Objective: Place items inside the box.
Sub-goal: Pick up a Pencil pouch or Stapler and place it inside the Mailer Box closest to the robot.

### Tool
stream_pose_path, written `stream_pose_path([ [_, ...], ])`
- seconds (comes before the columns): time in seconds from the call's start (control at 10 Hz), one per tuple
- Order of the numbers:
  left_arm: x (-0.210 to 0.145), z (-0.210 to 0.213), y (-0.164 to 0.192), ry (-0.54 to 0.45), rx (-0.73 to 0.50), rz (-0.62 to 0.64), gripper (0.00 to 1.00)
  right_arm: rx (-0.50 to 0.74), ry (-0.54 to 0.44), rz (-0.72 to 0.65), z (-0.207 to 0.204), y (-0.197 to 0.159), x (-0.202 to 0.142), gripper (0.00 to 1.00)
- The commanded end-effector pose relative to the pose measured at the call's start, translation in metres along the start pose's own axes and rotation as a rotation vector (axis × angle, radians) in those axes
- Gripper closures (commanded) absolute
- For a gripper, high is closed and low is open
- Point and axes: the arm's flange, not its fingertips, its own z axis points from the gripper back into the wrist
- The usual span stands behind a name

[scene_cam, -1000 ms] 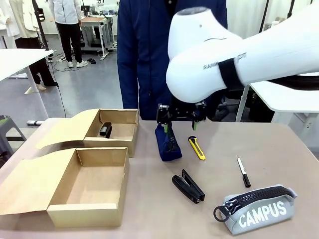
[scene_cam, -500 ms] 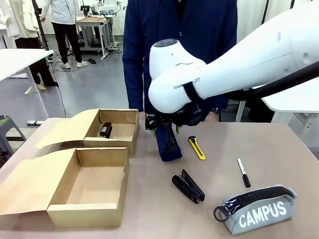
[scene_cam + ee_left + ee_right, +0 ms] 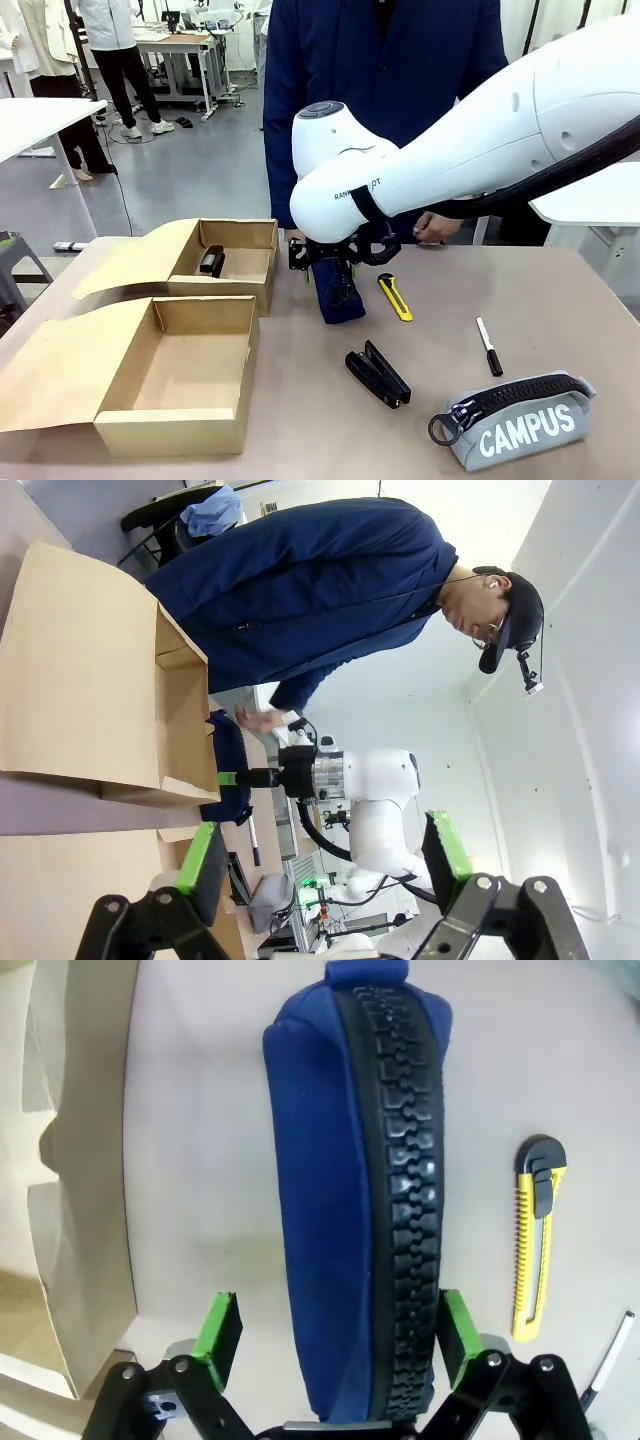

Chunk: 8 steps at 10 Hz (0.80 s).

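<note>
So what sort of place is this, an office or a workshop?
Probably a robotics lab: a big white robot arm reaches over a brown table with open cardboard boxes, and more workbenches with equipment stand on the grey floor behind.

Front camera looks across the table point(image 3: 560, 300) at the person point(image 3: 390, 60). Right wrist camera looks down, close, on the navy pouch point(image 3: 350, 1210); the sideways left one sees it too.
</note>
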Motion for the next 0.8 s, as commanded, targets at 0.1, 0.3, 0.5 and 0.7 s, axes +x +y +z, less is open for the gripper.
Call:
stream_pose_path([
  [0.1, -0.0032, 0.0012, -0.0013, 0.009, -0.007, -0.016, 0.0, 0.014, -0.019, -0.032, -0.0036, -0.003, -0.0097, 0.6],
  [0.3, -0.0032, 0.0012, -0.0013, 0.009, -0.007, -0.016, 0.0, 0.017, -0.021, -0.028, -0.0044, -0.0023, -0.0106, 1.0],
  [0.5, -0.0032, 0.0012, -0.0013, 0.009, -0.007, -0.016, 0.0, 0.015, -0.021, -0.029, -0.004, -0.001, -0.0125, 1.0],
  [0.7, -0.0032, 0.0012, -0.0013, 0.009, -0.007, -0.016, 0.0, -0.009, -0.029, -0.04, -0.0035, 0.0064, -0.0157, 1.0],
])
